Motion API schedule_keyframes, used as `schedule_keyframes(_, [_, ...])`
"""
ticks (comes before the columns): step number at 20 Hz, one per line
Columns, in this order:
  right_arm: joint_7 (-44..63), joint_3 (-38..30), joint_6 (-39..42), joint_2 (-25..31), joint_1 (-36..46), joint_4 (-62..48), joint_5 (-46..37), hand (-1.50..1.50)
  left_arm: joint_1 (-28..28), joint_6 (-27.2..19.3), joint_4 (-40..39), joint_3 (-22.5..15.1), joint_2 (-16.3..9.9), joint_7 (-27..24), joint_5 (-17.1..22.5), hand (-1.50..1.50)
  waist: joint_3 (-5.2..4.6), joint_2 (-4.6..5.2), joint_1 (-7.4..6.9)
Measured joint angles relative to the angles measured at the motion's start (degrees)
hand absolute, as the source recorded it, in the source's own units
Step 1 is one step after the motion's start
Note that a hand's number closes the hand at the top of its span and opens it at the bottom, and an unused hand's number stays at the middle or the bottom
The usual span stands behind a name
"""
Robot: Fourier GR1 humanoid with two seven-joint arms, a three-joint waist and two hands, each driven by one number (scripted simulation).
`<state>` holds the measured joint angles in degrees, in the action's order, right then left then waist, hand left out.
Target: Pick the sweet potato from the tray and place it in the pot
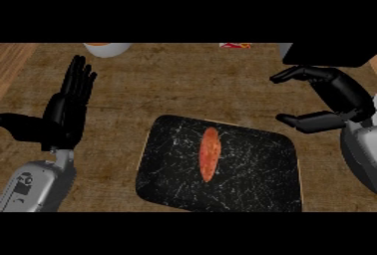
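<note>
Grey forearms come in at the bottom corners, and between them sits a black tray, scuffed with pale scratches and rounded at the corners, with the sweet potato, a slim orange-red spindle, lying lengthwise near its middle. Left hand rests open, fingers straight up, on the grainy brown counter; right hand hovers right of the tray, fingers and thumb curved but empty. Along the far edge a white bowl, a red-and-white scrap and a dark boxy object are cut off.

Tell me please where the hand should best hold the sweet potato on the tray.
Probably at its middle, from above. The sweet potato lies flat and lengthwise on the tray, long and narrow, so the right hand could close across its short width.
</note>
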<state>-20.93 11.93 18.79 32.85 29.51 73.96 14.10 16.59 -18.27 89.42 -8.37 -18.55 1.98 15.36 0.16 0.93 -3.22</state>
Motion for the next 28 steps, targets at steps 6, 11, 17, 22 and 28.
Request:
schedule_keyframes(6, [-19.67,2.54,4.64,0.98,2.47,-9.54,-10.06,-1.5,0.32,2.56,-1.43,2.49,-0.91,-1.32,1.4,0.0,-0.04,-0.18,1.04])
schedule_keyframes(11, [-20.05,6.78,3.33,2.22,5.79,-9.9,-18.79,-1.5,-0.4,3.61,-2.71,3.51,-0.6,-2.68,1.34,0.0,-0.14,-0.61,2.05])
schedule_keyframes(17, [-14.83,11.72,6.38,2.7,9.26,-6.17,-26.45,-1.5,-0.59,4.75,-3.3,4.88,-0.78,-2.82,1.42,0.0,-0.18,-0.9,2.71])
schedule_keyframes(22, [-6.46,13.62,9.09,-0.36,9.83,-0.54,-30.1,-1.5,-1.2,4.51,-2.03,5.28,-0.21,-2.02,0.35,0.0,-0.19,-1.05,3.06])
schedule_keyframes(28, [1.15,14.57,11.68,-5.03,9.19,0.77,-34.73,-1.5,-0.44,5.9,-4.4,6.82,0.7,-3.29,-0.34,0.0,-0.19,-0.97,3.13])
